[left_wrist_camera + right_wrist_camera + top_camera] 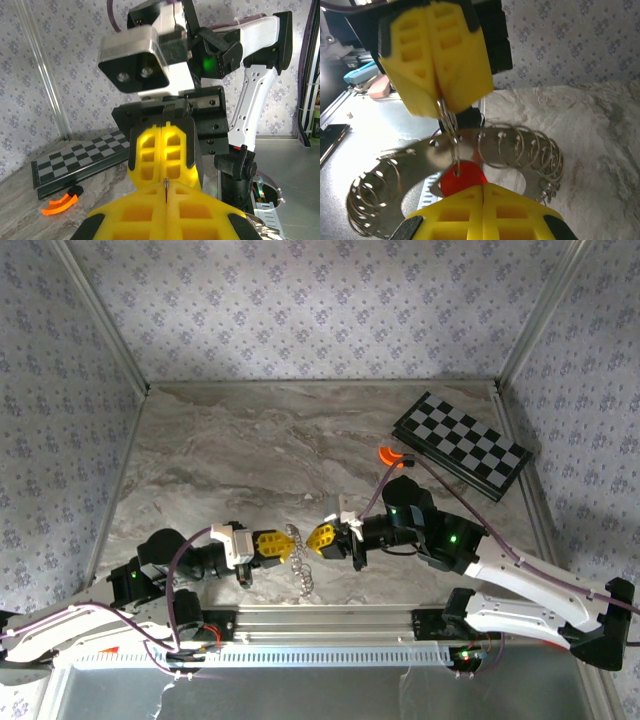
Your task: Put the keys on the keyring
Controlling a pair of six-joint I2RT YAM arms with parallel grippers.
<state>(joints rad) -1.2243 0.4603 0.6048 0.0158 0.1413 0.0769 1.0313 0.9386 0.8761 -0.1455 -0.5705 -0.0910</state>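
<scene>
The left end effector (288, 544) is pinching the keyring (520, 150) up between the arms while the right end effector (312, 539) is pinching the red key (462, 177) against it, probably needing slow, steady twisting to thread on.

- Key (462, 177): small, with a bright red plastic head. The head sits at the very tips of the right end effector (484, 187), pinched between its closed fingers, with only its upper part showing. The shaft cannot be made out.
- Keyring (520, 147): flat silvery band, curved, fringed with many small wire loops. It is lifted off the desk and hangs between the two end effectors. One thin loop is clamped at the tip of the left end effector (440, 100), directly above the red head and touching it.
- Overhead, the keyring (303, 565) trails downward from the meeting fingertips.
</scene>
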